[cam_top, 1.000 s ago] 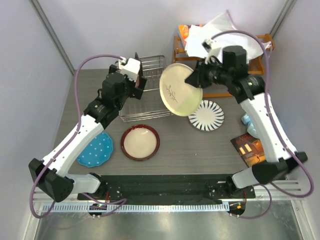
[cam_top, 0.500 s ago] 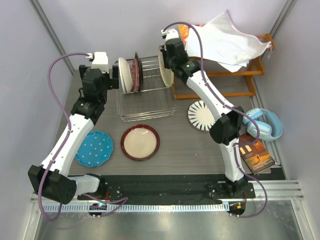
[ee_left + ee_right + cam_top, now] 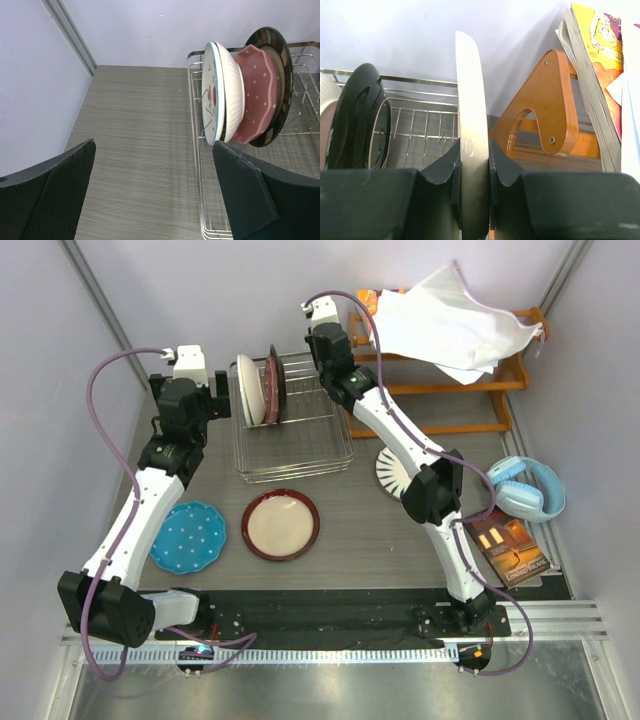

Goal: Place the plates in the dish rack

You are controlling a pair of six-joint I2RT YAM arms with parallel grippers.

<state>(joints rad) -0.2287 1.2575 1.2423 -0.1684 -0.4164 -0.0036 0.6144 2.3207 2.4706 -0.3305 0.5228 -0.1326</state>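
Four plates (image 3: 240,95) are standing in the rack (image 3: 300,455); I'm clamping a cream plate (image 3: 470,100) edge-on in my right gripper (image 3: 473,160), while my left gripper (image 3: 154,150) is gaping empty.

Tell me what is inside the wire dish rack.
Four plates stand on edge at the dish rack's left end: blue-rimmed white plate, white ribbed plate, pink dotted plate, dark-rimmed plate. The right gripper grips a cream plate by its right side; the arm hides whether it sits inside.
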